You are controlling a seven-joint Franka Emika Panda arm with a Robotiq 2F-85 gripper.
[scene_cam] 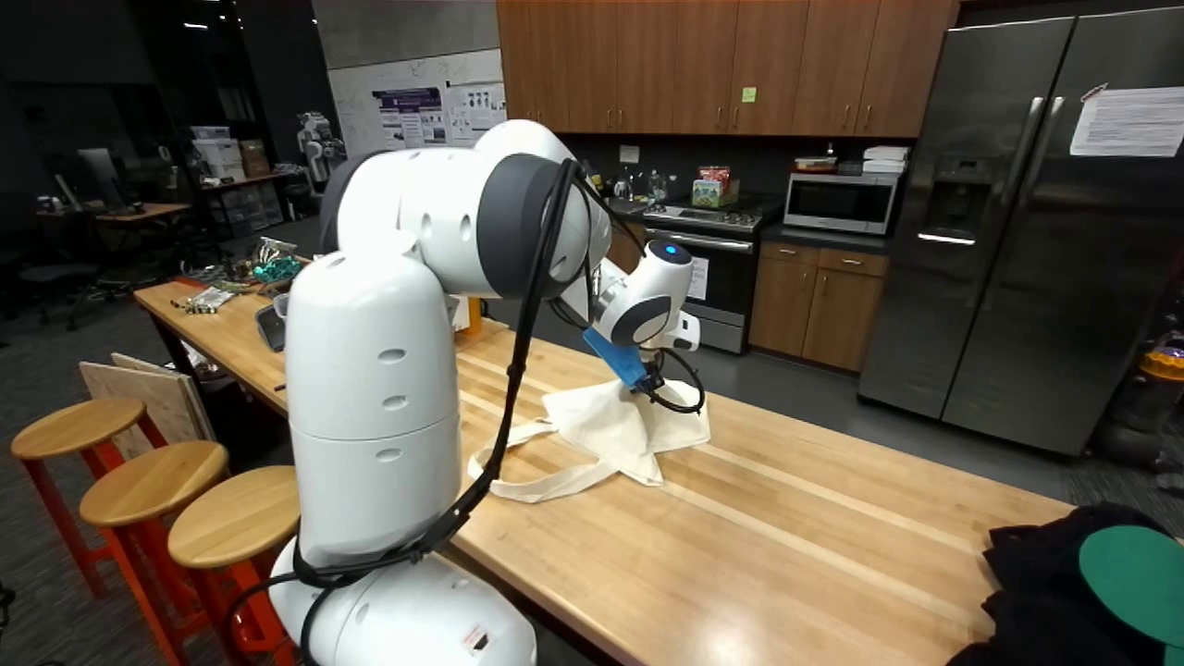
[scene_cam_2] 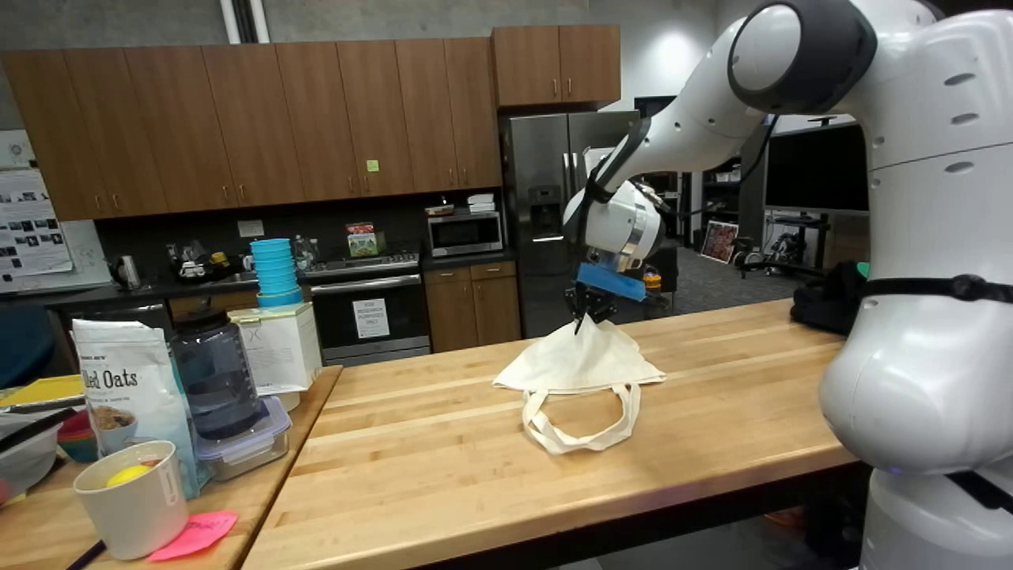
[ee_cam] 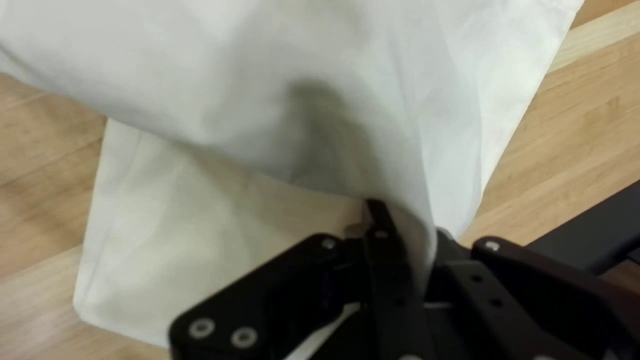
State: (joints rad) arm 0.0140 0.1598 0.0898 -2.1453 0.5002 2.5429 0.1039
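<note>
Closest of all, the white robot arm (scene_cam: 375, 370) fills the near left in an exterior view, reaching over a wooden table (scene_cam: 786, 536). Its gripper (ee_cam: 407, 227) is closed on a cream cloth bag (scene_cam_2: 582, 360), with a fold pinched between the fingers in the wrist view. The bag sits toward the far edge of the table, drawn up into a peak under the gripper while its lower edges spread on the wood. Its strap (scene_cam_2: 566, 443) lies looped on the near side in an exterior view. At the near left there, a mug (scene_cam_2: 134, 507), a packet of oats (scene_cam_2: 130, 388) and a food box (scene_cam_2: 245, 443) stand on a second table (scene_cam_2: 237, 495). Three stools (scene_cam: 153, 481) stand left of the arm; a dark fridge (scene_cam: 1017, 231) is at the far right.
</note>
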